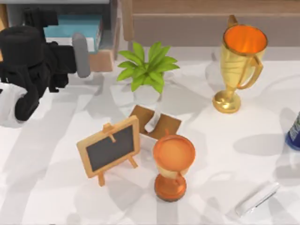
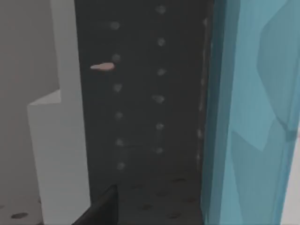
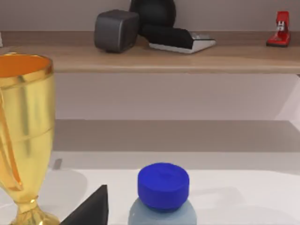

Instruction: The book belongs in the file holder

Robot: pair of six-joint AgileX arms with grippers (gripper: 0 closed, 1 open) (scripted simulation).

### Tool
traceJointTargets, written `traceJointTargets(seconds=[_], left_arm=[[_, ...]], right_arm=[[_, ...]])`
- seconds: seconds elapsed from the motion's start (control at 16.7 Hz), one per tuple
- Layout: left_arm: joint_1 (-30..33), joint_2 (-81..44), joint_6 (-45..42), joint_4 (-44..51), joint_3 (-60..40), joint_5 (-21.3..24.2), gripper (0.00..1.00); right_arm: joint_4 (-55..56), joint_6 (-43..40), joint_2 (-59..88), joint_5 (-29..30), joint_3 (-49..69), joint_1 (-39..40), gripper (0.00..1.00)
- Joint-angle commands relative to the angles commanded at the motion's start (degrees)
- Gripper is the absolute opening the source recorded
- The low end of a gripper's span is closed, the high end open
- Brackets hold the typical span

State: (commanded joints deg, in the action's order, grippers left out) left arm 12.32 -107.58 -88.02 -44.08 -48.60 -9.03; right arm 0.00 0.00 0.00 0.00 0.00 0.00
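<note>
1. Top view, far left: the left arm [image 1: 33, 61] reaches toward the back-left corner of the worktop [image 1: 47, 187], its wrist pointing at the file holder [image 1: 114, 28]. The left end effector [image 1: 82, 55] sits at the holder's open front; I cannot tell whether its fingers are parted or closed.
2. The book [image 1: 75, 27] lies inside the file holder, its teal cover facing up and its long axis running left to right across the view. Its white page edges [image 1: 99, 35] face the front, toward the holder's open side. The arm hides the book's left end.
3. Left wrist view: the teal cover [image 2: 253, 122] stands close against the camera, beside a dark dotted surface [image 2: 140, 108] and a pale grey wall [image 2: 61, 154].
4. Just right of the holder, a green potted plant [image 1: 146, 68] stands near the back edge, beside the long brown wooden shelf [image 1: 211, 18].
5. In the middle, a small chalkboard [image 1: 110, 150] on a wooden easel tilts toward the front left, with an open cardboard box [image 1: 157, 123] behind it and a bronze trophy [image 1: 172, 164] just to its right.
6. Farther right, a gold trophy [image 1: 239, 65] stands upright near the shelf.
7. At the right edge is a dark-blue container [image 1: 294, 131]; the right wrist view shows its blue cap [image 3: 163, 183] close below the camera, with the right end effector [image 3: 91, 208] beside it, its fingers' state unclear.
</note>
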Motion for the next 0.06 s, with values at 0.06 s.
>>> traceJointTargets(seconds=[0.06], left_arm=[[0.0,0.0,0.0,0.0,0.0,0.0,1.0]], right_arm=[[0.0,0.0,0.0,0.0,0.0,0.0,1.0]])
